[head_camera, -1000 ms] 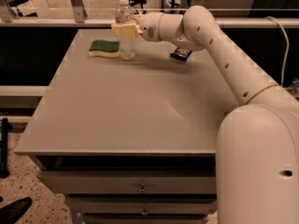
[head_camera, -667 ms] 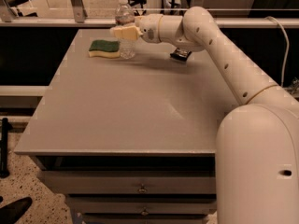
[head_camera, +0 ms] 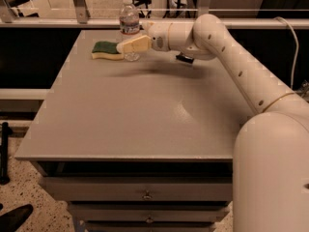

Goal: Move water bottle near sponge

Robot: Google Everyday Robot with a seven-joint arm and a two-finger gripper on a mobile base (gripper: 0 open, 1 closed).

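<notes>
The water bottle (head_camera: 129,21) stands upright at the far side of the grey table (head_camera: 145,120), clear, with a white cap. The sponge (head_camera: 107,50) lies flat just to its left, dark green top over pale yellow, almost touching it. My gripper (head_camera: 129,45) reaches in from the right, level with the bottle's lower part and in front of it, its tip pointing at the sponge. It looks open and holds nothing. The bottle's base shows below it.
A small dark wrapper (head_camera: 185,58) lies under my forearm, right of the bottle. A metal rail (head_camera: 77,4) runs behind the table's far edge. Drawers (head_camera: 145,195) are under the table's front. My arm (head_camera: 231,57) spans the right side.
My gripper has dropped from the bottle's mid height to its lower part and come slightly nearer the camera. The bottle and the sponge have stayed where they were.
</notes>
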